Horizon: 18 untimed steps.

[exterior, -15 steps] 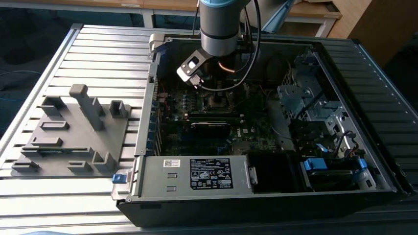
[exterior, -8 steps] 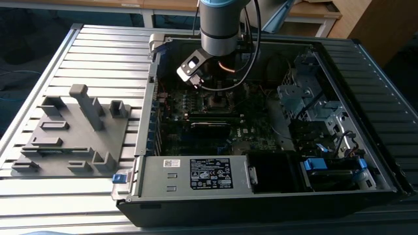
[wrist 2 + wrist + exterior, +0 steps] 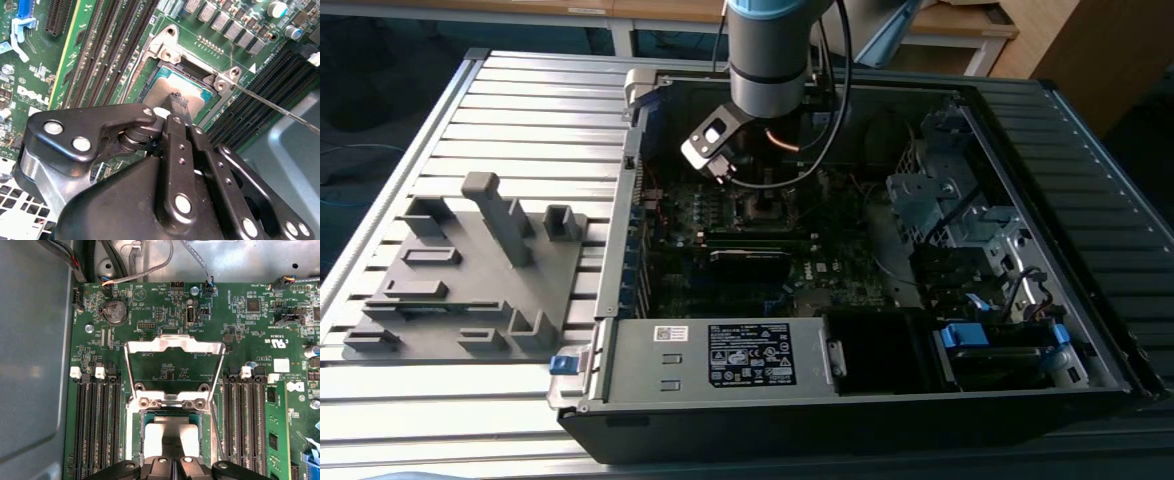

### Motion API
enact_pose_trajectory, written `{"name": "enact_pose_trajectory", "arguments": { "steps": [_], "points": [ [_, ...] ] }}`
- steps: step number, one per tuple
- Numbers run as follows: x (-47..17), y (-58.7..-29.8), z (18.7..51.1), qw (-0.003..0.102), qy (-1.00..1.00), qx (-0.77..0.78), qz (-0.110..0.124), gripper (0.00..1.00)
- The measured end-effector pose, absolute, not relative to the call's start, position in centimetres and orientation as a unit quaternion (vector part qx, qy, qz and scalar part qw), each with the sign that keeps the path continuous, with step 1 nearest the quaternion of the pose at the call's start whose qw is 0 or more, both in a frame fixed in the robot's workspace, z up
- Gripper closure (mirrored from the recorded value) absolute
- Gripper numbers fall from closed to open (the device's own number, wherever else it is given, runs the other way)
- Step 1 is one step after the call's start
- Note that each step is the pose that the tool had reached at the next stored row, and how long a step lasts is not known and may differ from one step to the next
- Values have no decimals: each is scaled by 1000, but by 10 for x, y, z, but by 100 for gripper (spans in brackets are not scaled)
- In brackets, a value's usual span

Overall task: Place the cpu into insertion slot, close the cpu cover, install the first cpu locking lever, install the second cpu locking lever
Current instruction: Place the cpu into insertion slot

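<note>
Slotted metal table (image 3: 520, 110) carries an open computer case (image 3: 854, 425); arm (image 3: 767, 60) reaches down into it over the motherboard (image 3: 240, 320). Gripper (image 3: 176, 102) sits right above the socket (image 3: 140, 430); fingers (image 3: 175, 135) drawn together, nothing visibly pinched between them; tip is at or just over the chip's face, can't tell if it touches. Cover (image 3: 173, 344) is swung up and back on its hinge, clear of the socket, not closed. Socket lies between two banks of memory slots (image 3: 95, 430); chip (image 3: 155, 437) lies flat inside it, silver face up, looks square to the rim. Thin wire lever (image 3: 275, 106) angles away from a socket corner; not latched.

Handling, my read: chip is light, stiff, thin; its smooth face is slippery and its contacts are fragile; grip by two opposite edges only, no side load, no hard press. Cover is stiff sheet metal; push at the free edge opposite the hinge. Lever is springy wire; take it near its free end.
</note>
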<state>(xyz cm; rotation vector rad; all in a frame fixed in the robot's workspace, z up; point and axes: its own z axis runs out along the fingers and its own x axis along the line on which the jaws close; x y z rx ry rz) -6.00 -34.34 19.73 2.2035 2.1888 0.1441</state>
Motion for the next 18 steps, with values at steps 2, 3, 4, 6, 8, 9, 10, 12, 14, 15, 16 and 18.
{"name": "enact_pose_trajectory", "arguments": {
  "steps": [2, 3, 4, 6, 8, 9, 10, 12, 14, 15, 16, 18],
  "points": [
    [-60, -343, 197, 16, 704, 709, 47, 89],
    [-60, -343, 197, 16, 704, 709, 47, 89],
    [-60, -343, 197, 16, 704, 709, 47, 89],
    [-60, -343, 196, 16, 704, 709, 47, 89],
    [-60, -343, 196, 16, 704, 709, 47, 89],
    [-60, -343, 196, 16, 704, 709, 47, 89],
    [-60, -343, 197, 16, 704, 709, 47, 89],
    [-60, -343, 198, 16, 704, 709, 48, 89],
    [-60, -343, 201, 16, 704, 709, 48, 89],
    [-60, -343, 203, 16, 704, 709, 47, 89],
    [-60, -343, 205, 16, 704, 709, 47, 89],
    [-60, -343, 209, 16, 704, 709, 47, 89]
  ]
}}
